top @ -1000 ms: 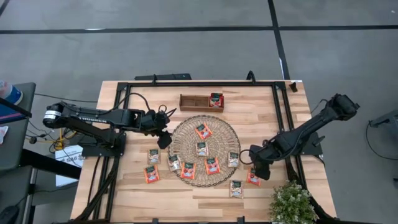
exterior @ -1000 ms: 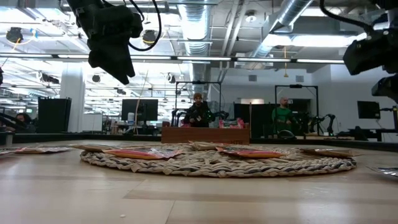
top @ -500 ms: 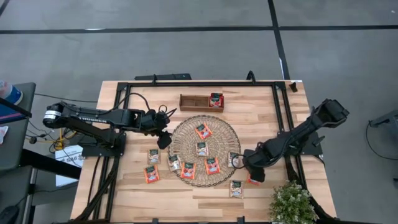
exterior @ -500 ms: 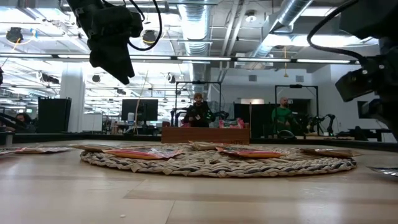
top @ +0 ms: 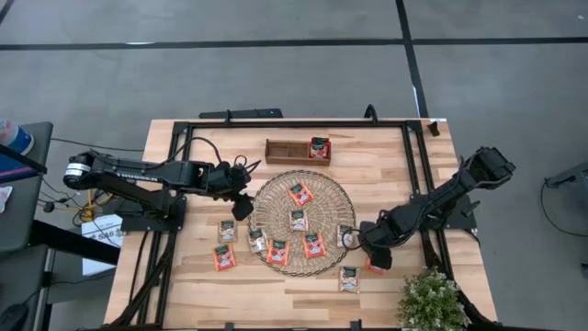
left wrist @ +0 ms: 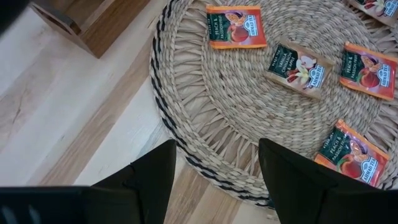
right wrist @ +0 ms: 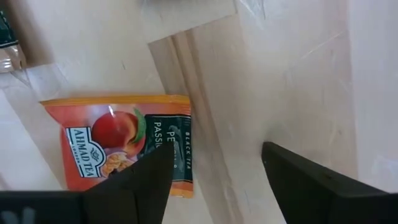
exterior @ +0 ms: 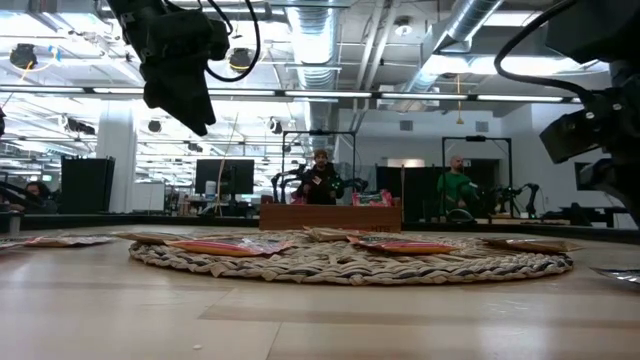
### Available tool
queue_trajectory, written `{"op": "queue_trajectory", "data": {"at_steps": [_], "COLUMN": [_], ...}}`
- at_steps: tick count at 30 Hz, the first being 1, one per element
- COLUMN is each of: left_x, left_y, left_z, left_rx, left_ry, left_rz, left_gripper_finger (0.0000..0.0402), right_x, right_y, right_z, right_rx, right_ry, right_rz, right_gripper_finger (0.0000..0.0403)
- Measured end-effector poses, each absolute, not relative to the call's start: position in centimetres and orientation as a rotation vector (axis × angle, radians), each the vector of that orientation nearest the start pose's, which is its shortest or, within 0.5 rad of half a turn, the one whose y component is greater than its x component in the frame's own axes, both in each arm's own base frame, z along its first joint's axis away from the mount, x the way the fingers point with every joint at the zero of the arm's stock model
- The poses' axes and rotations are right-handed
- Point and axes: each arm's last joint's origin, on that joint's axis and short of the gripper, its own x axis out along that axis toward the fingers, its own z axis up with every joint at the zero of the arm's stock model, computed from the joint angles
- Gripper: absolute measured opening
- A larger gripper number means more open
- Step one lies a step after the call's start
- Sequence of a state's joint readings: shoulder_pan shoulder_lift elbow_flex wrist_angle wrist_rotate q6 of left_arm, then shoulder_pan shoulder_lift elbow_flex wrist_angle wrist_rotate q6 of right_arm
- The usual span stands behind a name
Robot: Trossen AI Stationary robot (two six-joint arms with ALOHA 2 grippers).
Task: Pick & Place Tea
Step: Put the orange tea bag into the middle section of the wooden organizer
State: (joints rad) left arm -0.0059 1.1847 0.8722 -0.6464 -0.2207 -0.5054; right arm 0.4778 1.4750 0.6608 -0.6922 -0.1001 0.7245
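Tea sachets lie flat in the high view: several on the round woven mat (top: 303, 223), such as an orange one (top: 300, 194), two left of the mat (top: 227, 230), one pale one near the front (top: 349, 279), one in the wooden tray (top: 297, 150). My right gripper (top: 372, 255) is open and hovers over an orange sachet (right wrist: 124, 149) on the bare table by the mat's right edge; the sachet lies beside one finger (right wrist: 130, 186). My left gripper (left wrist: 217, 180) is open and hangs above the mat's left edge (left wrist: 180, 143).
A potted plant (top: 432, 299) stands at the table's near right corner, close to the right arm. Black frame rails (top: 418, 175) run along the table's sides and far edge. Bare wood lies along the near edge (top: 285, 299). People show in the room beyond (exterior: 320, 180).
My right gripper has moved toward the table's left and down, coming over the orange sachet by the mat's right edge; most of this happened early in the second. The sachets have stayed where they were.
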Motion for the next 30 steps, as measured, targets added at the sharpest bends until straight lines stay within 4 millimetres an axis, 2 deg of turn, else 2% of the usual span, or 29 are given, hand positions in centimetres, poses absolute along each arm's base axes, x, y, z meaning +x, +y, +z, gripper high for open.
{"op": "queue_trajectory", "data": {"at_steps": [6,11,21,30], "left_x": [22.7,22.7,22.7,22.7], "left_y": [0.5,0.5,0.5,0.6], "left_z": [25.1,25.1,25.1,25.1], "left_rx": [-0.350,-0.350,-0.354,-0.339], "left_ry": [0.879,0.878,0.878,0.870], "left_rz": [0.435,0.435,0.440,0.464], "left_gripper_finger": [0.0223,0.0223,0.0223,0.0223], "right_x": [18.7,18.6,18.4,18.1], "right_y": [8.7,7.8,9.1,9.8], "right_z": [14.4,14.5,14.6,14.4], "right_rx": [0.298,0.297,0.359,0.363], "right_ry": [1.501,1.539,1.564,1.568], "right_rz": [-0.169,-0.185,-0.093,-0.113], "right_gripper_finger": [0.0239,0.0239,0.0239,0.0239]}}
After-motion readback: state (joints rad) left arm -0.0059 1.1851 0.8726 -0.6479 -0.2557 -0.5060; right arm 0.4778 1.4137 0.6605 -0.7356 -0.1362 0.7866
